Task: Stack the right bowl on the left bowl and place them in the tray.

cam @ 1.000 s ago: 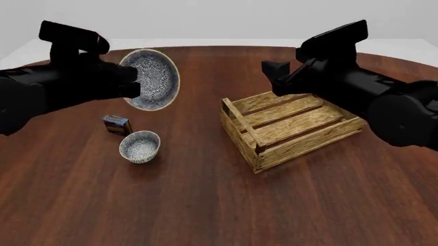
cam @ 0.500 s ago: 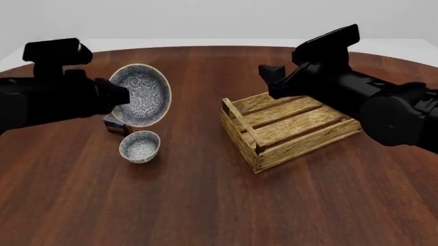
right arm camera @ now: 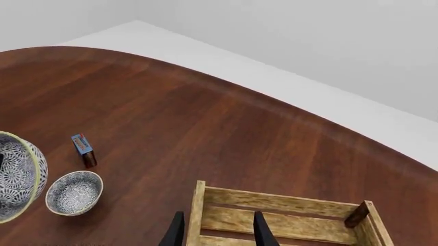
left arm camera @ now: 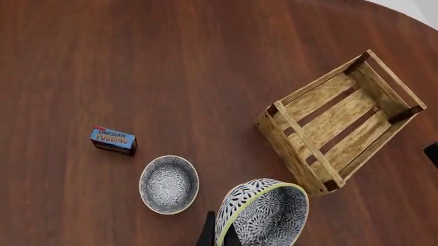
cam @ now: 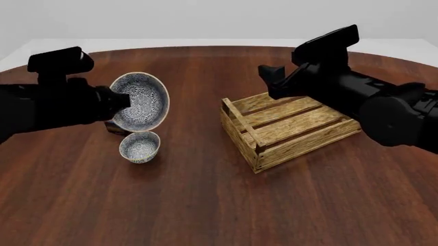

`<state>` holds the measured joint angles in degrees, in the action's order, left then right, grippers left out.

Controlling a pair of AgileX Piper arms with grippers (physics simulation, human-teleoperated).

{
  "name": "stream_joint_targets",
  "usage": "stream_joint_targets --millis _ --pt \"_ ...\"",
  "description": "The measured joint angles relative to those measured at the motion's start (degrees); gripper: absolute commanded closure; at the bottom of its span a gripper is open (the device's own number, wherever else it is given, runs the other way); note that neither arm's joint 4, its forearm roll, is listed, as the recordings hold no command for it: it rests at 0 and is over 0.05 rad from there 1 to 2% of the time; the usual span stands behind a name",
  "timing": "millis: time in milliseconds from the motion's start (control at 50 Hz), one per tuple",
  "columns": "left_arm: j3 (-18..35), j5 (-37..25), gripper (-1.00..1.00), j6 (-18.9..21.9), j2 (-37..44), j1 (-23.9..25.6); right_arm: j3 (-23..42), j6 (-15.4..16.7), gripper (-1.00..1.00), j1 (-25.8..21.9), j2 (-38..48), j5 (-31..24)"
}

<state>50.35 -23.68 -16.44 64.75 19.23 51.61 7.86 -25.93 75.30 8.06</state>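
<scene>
Two claws we see: the left claw (left arm camera: 217, 237) grips the large blue-patterned ceramic bowl (cam: 139, 101) tipped on edge, mouth facing three o'clock, above the small patterned bowl (cam: 139, 146); the right claw (right arm camera: 217, 229) gapes empty over the light-wood slatted tray (cam: 287, 128).

Simulated tabletop scene, no real room: round dark-wood table (cam: 205, 205) with flat, uniform grain, plain white floor (right arm camera: 329, 97) and blank grey backdrop behind it. No furniture or walls detail. Props only: slatted crate (cam: 291, 128), two patterned bowls, small pudding box (left arm camera: 114, 140). Two black arms.
</scene>
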Motion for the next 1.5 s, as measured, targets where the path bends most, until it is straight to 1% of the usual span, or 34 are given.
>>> stream_joint_targets --millis 240,480,920,1500 --pt "-1.5 2.1 1.00 -1.7 3.4 -1.4 -0.1 0.0 -1.00 0.0 -0.2 -0.1" --pt "-2.7 4.6 1.00 -2.4 7.0 -2.9 0.1 0.0 -1.00 0.0 0.1 -0.1" --pt "-2.7 9.0 1.00 -4.0 14.2 -6.1 0.3 0.0 -1.00 0.0 0.6 0.0" --pt "-2.3 13.7 1.00 -4.5 22.6 -10.9 0.4 0.0 -1.00 0.1 0.6 -0.1"
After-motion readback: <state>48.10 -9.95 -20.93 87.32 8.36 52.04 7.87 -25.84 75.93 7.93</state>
